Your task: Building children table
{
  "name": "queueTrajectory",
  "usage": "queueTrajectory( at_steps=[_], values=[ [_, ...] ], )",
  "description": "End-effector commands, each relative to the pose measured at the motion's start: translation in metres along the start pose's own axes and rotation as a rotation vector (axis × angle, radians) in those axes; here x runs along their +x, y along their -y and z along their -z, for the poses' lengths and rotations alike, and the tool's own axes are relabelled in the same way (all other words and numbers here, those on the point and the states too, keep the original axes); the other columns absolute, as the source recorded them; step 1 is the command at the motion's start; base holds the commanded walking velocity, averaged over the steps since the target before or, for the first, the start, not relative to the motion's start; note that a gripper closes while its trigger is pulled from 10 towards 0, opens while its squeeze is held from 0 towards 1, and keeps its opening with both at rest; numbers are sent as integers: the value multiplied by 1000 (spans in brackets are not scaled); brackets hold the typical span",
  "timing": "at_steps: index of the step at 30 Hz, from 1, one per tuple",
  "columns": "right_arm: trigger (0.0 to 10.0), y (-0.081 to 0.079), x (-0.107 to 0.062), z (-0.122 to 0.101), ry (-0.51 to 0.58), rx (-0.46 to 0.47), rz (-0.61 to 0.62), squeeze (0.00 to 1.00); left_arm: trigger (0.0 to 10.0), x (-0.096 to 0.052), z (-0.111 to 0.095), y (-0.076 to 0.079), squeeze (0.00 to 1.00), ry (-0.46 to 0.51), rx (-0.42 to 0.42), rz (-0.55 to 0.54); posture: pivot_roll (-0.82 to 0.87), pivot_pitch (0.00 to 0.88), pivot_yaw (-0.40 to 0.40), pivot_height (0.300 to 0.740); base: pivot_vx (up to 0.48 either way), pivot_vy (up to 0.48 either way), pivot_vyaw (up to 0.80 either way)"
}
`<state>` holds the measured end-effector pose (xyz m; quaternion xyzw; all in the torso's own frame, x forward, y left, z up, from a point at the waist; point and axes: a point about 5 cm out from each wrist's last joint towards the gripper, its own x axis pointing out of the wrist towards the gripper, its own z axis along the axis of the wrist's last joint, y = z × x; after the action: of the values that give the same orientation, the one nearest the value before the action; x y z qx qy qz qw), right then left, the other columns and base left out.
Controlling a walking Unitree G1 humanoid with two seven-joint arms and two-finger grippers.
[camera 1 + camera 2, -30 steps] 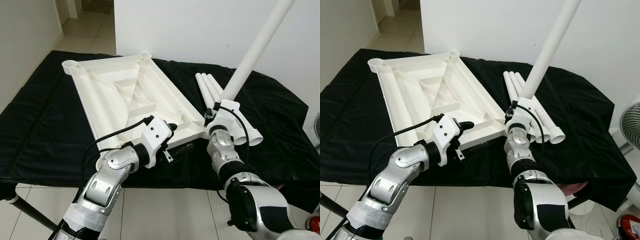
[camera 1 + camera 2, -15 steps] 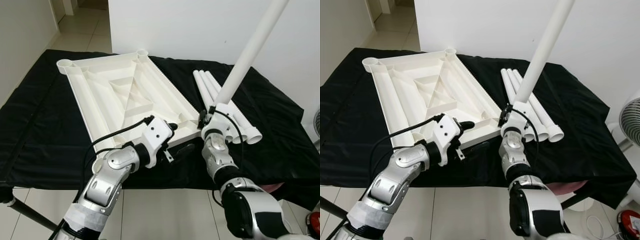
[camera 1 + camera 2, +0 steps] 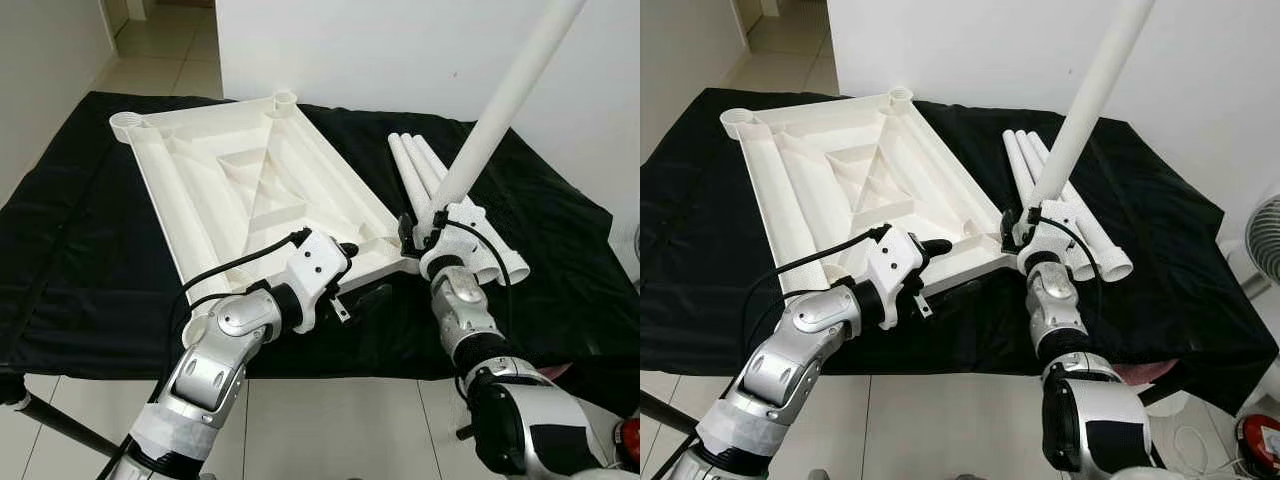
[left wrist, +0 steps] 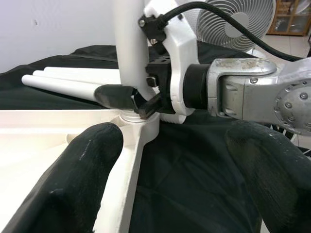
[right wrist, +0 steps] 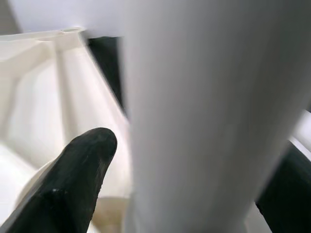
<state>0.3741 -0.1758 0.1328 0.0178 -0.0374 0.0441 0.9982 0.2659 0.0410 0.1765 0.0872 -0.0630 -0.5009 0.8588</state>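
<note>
Left eye view, task item: white plastic tabletop panel (image 3: 255, 200) lies upside down, ribbed underside up, on the black-cloth-covered bench (image 3: 70, 250); its long axis runs from the far left corner toward the near right corner.
Corner sockets: round leg sockets show at the two far corners; the near right corner socket (image 4: 138, 121) carries a leg.
Standing leg: long white plastic tube leg (image 3: 500, 110) stands in that socket, long axis tilted up and away to the right, top end beyond the frame edge.
Right hand: right hand (image 3: 425, 228) is open around the tube leg just above the socket, fingers on either side of the tube.
Left hand: left hand (image 3: 930, 258) sits at the near edge of the panel, just left of the socket; fingers parted, holding nothing.
Spare legs: three white tube legs (image 3: 440, 190) lie side by side on the cloth right of the panel, long axes running near to far.
Change from earlier frames: the right wrist now sits further right of the panel corner than half a second ago; the tube is still between its fingers and still tilted the same way. The left hand keeps its place at the panel edge.
Left wrist view: black fingertips (image 4: 87, 170) spread wide, one over the panel rim, one over the cloth; the tube base is seated in the socket, with the right hand's fingers open around it; a white floor fan (image 4: 238, 19) stands behind.
Right wrist view: tube close and blurred between two black fingers (image 5: 77, 174), panel ribs behind.
</note>
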Motion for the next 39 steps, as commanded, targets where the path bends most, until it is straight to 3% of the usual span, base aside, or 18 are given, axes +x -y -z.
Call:
queueTrajectory(
  at_steps=[1,12,16,17,21,28,34,39],
  values=[
    [10000,5,1,-2,-8,-37,-52,0,10000,2,4,3,0,-8,-8,-12,-40,0,-66,740,0,0,0],
    [10000,18,-1,-4,-122,-146,-312,0,10000,5,6,5,0,-12,-8,2,-41,0,-65,740,0,0,0],
    [10000,20,-2,-3,-143,-146,-354,0,10000,5,6,5,0,-12,-7,4,-41,0,-65,740,0,0,0],
    [10000,20,-7,1,-188,-142,-470,0,10000,5,6,5,0,-10,-3,3,-40,0,-66,740,0,0,0],
    [10000,20,-10,2,-204,-133,-517,0,10000,5,5,5,0,-9,-3,2,-40,0,-67,740,0,0,0],
    [10000,11,-21,7,-230,-82,-750,0,10000,5,5,1,0,-10,15,0,-42,0,-74,740,0,0,0],
    [10000,2,-25,12,-235,-47,-824,0,10000,6,5,-3,0,-11,30,0,-42,0,-79,740,0,0,0],
    [10000,-15,-32,20,-233,1,-914,0,10000,7,6,-8,0,-11,49,1,-47,0,-84,740,0,0,0]
  ],
)
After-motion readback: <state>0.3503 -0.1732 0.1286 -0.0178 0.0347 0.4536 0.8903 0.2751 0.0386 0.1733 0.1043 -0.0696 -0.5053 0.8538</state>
